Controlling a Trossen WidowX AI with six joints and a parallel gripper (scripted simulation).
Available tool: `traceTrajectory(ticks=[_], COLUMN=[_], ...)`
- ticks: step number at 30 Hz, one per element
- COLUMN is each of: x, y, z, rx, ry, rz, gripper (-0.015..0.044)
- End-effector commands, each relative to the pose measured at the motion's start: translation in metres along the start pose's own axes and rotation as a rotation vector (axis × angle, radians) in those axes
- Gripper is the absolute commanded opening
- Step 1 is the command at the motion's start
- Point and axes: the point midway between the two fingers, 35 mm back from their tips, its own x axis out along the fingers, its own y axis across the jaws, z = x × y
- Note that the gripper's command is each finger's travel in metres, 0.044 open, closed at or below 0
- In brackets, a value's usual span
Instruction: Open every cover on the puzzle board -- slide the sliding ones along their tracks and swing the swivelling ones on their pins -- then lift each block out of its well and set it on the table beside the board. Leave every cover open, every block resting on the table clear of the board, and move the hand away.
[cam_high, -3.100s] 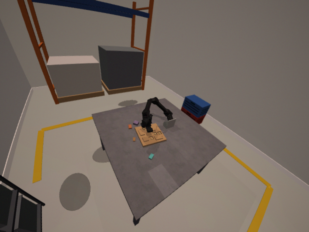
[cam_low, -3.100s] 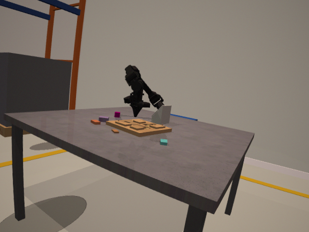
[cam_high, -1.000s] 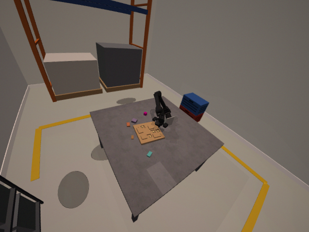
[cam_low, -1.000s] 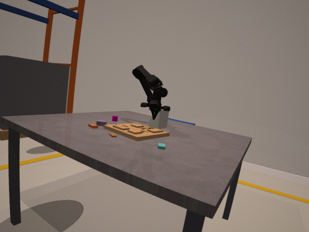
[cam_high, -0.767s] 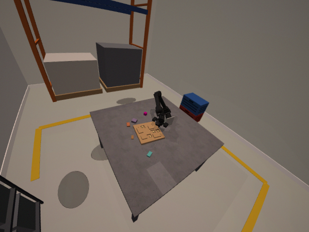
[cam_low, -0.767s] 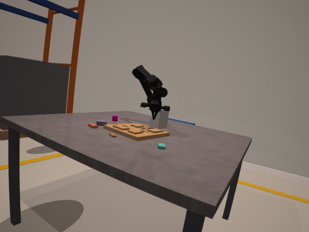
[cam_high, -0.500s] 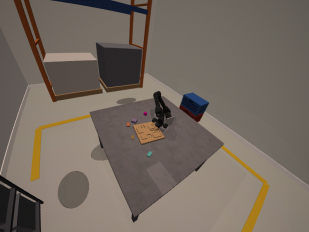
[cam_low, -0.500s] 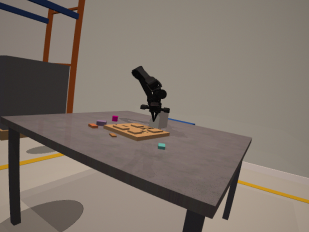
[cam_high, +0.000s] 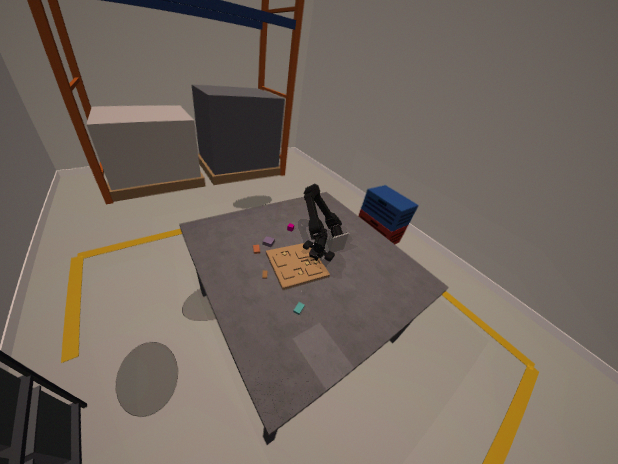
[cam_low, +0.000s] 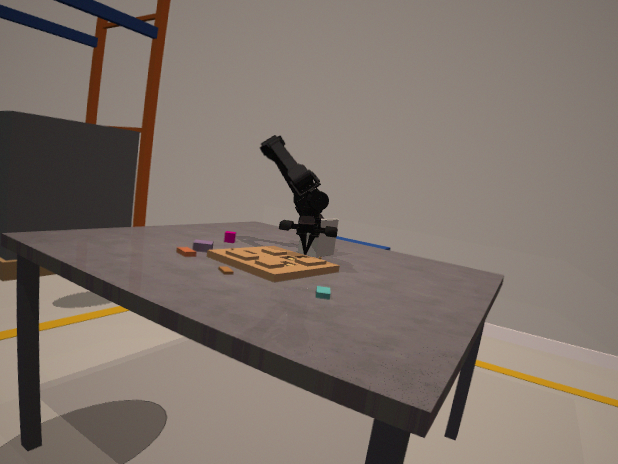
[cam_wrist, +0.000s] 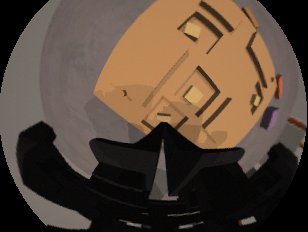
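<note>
The wooden puzzle board (cam_high: 295, 281) (cam_low: 275, 275) (cam_wrist: 135, 55) lies flat, with covers of its own colour. Pale yellow squares show in several openings; the wrist view cannot tell whether they are blocks or well floors. My gripper (cam_high: 317, 257) (cam_low: 306, 252) (cam_wrist: 163, 125) is shut and empty, tips down over the board's arm-side edge, close to one pale square (cam_wrist: 163, 117). Contact is unclear. Off the board lie a magenta block (cam_high: 290, 227) (cam_low: 230, 237), a purple block (cam_high: 269, 241) (cam_low: 203, 245), a red-orange block (cam_high: 256, 249) (cam_low: 186, 251) and a teal block (cam_high: 299, 308) (cam_low: 323, 292).
A small orange-brown piece (cam_high: 265, 274) (cam_low: 226, 270) (cam_wrist: 250, 18) lies on the table just off the board. A pale upright panel (cam_high: 340, 242) (cam_low: 327, 245) stands beside the arm. Blue and red crates (cam_high: 390, 205) stand beyond the table.
</note>
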Motion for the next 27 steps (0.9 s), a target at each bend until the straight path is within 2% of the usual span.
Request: traceTrajectory(ticks=[1, 27], x=[0.0060, 0.0160], y=[-0.0007, -0.0025], z=[-0.0024, 0.0014], rx=[-0.006, -0.007], ry=[0.006, 0.006], rz=[-0.003, -0.004], gripper=[0.0000, 0.0000])
